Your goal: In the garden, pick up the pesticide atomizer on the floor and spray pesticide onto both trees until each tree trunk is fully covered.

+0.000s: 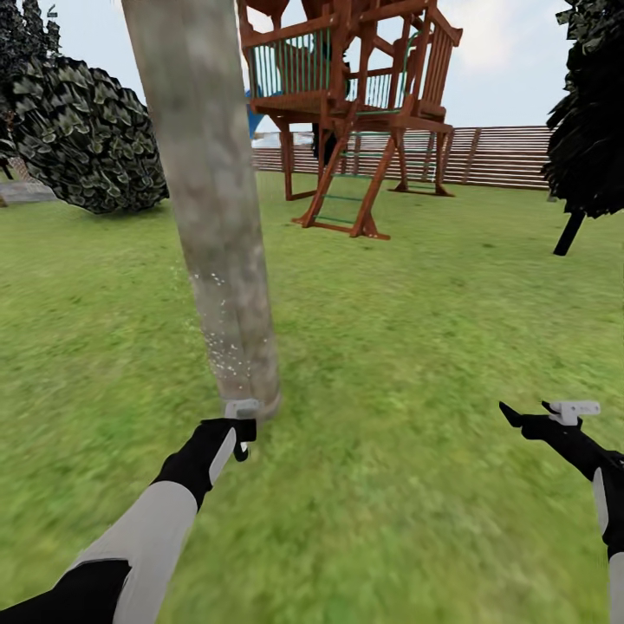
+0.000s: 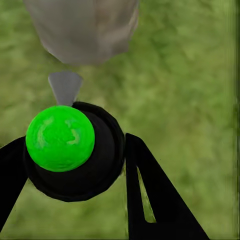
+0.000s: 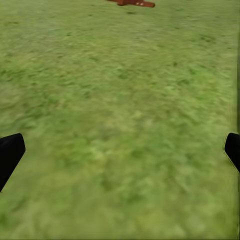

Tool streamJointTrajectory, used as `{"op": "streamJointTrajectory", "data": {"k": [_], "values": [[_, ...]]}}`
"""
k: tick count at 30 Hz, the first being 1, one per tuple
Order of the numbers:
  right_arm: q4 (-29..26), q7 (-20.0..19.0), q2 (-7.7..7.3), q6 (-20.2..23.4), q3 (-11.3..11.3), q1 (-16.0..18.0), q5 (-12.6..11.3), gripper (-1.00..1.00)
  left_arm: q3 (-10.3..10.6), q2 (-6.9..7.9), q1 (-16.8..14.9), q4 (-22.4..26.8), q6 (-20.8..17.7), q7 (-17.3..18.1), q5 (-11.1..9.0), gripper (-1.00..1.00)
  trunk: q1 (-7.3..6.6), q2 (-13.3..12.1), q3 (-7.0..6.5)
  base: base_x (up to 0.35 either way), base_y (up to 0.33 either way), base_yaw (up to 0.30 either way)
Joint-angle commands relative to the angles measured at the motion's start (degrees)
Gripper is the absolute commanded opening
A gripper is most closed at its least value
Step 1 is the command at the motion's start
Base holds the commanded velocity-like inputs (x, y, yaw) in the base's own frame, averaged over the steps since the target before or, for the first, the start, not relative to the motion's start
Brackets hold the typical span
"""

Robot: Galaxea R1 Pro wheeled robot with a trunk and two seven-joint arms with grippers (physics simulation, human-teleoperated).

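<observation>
A thick, leaning, mottled grey-brown tree trunk rises from the lawn just ahead of my left arm. Fine white pesticide specks dot its lower part. My left gripper is shut on the pesticide atomizer, whose whitish-grey head sits right at the trunk's base. In the left wrist view the atomizer's dark body with its bright green dot sits between my black fingers, its grey nozzle aimed at the trunk. My right gripper hangs open over grass at the right.
A brown wooden play tower stands behind the trunk, with the slat fence beyond it. A dark leafy shrub is at the left and a dark thin-trunked tree at the right. Green lawn spreads all around.
</observation>
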State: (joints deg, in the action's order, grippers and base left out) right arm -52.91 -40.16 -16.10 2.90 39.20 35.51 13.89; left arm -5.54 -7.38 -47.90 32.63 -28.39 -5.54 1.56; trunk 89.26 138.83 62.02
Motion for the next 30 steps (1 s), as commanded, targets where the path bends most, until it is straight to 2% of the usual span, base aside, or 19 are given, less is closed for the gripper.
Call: {"op": "streamJointTrajectory", "data": {"k": [1, 5, 26, 30], "values": [[0.00, 0.02, 0.01, -0.05, 0.00, 0.00, 0.00, 1.00, 0.01, 0.00, 0.00, -0.08, 0.00, -0.01, 0.02, -1.00, 0.00, 0.00, 0.00, 0.083, -0.274, 0.000], [0.00, 0.03, 0.02, -0.09, 0.00, 0.00, 0.00, 1.00, 0.01, 0.00, 0.00, -0.11, 0.00, 0.00, 0.02, -1.00, 0.00, 0.00, 0.00, 0.121, -0.274, 0.059], [0.09, 0.04, 0.02, -0.09, 0.00, 0.00, 0.00, 1.00, 0.01, -0.09, 0.00, -0.20, 0.02, 0.00, 0.02, -1.00, 0.00, 0.00, 0.00, 0.136, -0.269, 0.273], [0.09, 0.00, 0.02, -0.09, 0.00, 0.00, 0.00, 1.00, 0.01, -0.09, 0.00, -0.20, 0.04, 0.00, 0.02, -1.00, 0.00, 0.00, 0.00, 0.088, -0.269, 0.127]]}}
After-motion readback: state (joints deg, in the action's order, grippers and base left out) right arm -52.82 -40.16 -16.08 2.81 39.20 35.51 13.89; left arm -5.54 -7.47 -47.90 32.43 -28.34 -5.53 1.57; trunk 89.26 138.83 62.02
